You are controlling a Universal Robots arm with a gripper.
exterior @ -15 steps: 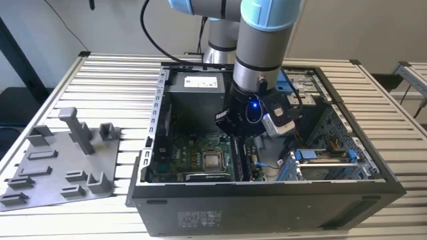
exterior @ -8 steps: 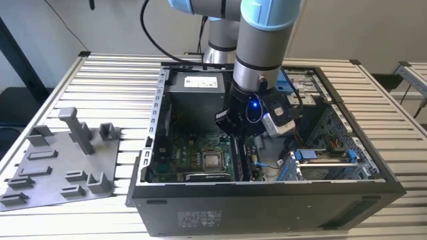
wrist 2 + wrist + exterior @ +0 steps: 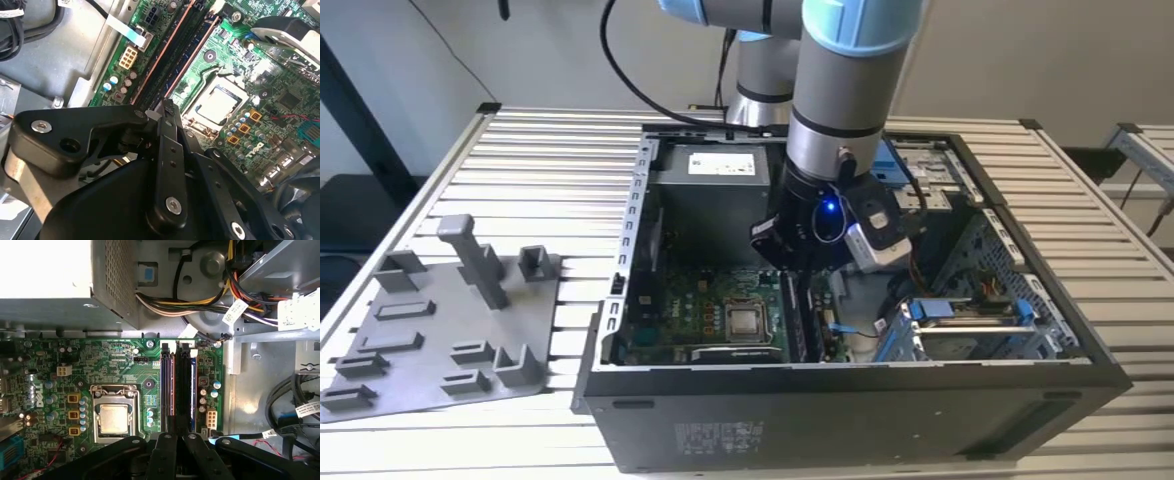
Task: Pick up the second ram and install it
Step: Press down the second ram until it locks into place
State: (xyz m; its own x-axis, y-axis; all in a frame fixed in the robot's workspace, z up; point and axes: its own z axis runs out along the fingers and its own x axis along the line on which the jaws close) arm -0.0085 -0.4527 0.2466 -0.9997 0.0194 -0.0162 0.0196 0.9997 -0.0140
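Exterior view: my gripper (image 3: pixel 803 262) is lowered inside the open computer case (image 3: pixel 854 400), directly above the motherboard (image 3: pixel 707 310) and just beside the processor socket (image 3: pixel 747 320), on the exterior view's right of it. The case rests on the slatted tabletop (image 3: pixel 547 180). The grey tray (image 3: pixel 427 330) with its tall upright post (image 3: pixel 474 255) lies on the tabletop well apart from my gripper, at the exterior view's left of the case. From this angle I cannot tell how my fingers stand.

Second wrist view: my gripper (image 3: pixel 162 112) has its fingertips drawn close together at the near end of the memory slots (image 3: pixel 172 60). The second ram (image 3: pixel 165 67) is a long dark strip running straight away from my fingertips, lying in line with the slots and beside a neighbouring dark strip. Its near end is at my fingertips; the pads do not clamp it. The processor socket (image 3: pixel 217 102) sits just beside the slots.

First wrist view: the second ram (image 3: pixel 182 385) stands in the slot bank directly ahead of my gripper (image 3: pixel 173 432), extending away from it toward the power supply (image 3: pixel 65 285). The processor socket (image 3: pixel 114 416) lies to one side, the cable bundle (image 3: pixel 200 302) beyond the far slot ends.
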